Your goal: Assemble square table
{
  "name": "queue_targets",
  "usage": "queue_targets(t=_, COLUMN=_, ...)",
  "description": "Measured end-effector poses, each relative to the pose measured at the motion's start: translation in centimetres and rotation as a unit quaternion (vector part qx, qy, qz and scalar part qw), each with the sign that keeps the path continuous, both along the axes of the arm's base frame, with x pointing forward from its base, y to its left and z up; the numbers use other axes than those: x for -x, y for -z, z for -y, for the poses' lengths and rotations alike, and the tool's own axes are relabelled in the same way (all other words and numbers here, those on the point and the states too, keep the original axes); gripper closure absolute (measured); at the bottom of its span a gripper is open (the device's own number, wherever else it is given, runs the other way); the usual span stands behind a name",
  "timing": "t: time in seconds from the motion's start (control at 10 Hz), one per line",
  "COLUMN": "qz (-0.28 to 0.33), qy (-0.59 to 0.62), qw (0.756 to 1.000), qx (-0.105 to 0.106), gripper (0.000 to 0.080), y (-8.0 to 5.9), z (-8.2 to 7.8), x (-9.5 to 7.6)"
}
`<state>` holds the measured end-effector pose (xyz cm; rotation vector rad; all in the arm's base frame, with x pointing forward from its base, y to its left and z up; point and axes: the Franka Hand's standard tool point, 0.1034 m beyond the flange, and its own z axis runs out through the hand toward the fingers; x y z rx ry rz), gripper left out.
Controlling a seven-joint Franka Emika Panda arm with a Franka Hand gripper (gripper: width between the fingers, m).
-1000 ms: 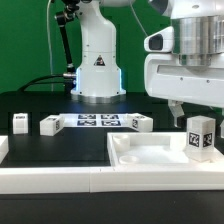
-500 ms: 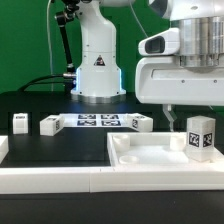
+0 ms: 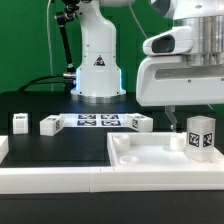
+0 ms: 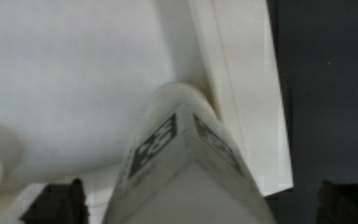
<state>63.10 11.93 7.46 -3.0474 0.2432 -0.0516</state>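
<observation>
The square table is in separate parts. From the exterior view's left, a first leg (image 3: 20, 122) and a second leg (image 3: 48, 124) lie loose on the black table (image 3: 60, 150). Next comes the marker board (image 3: 97, 121), with a third leg (image 3: 138, 122) just beside its right end. The slab (image 3: 140, 160) lies flat in the right foreground, and a fourth leg (image 3: 200, 138) stands upright on it near the right edge.

The coming move turns on that fourth leg and the gripper (image 3: 197, 110), which hangs directly above it. The leg's long axis is vertical and points up into the gap between the jaws. In the wrist view the leg (image 4: 185, 150) runs between the two dark fingertips (image 4: 55, 200), with clear space on each side. The slab's rim (image 4: 238, 70) passes just beside it. The jaws are spread wide and hold nothing.

As I judge it, a straight descent would put the fingers on either side of the leg, with no sideways correction needed. The base of the leg shows in the exterior view, standing on the slab's corner socket.
</observation>
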Motion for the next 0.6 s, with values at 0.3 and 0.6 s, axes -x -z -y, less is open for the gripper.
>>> queue_targets(t=0.3, qz=0.009, qy=-0.114, qw=0.993, qx=0.01, gripper=0.0151, y=0.0, z=0.14, x=-0.04)
queue_targets(t=0.6, qz=0.017, qy=-0.229, qw=0.973, qx=0.021, gripper=0.0151, y=-0.07, z=0.13, x=-0.04)
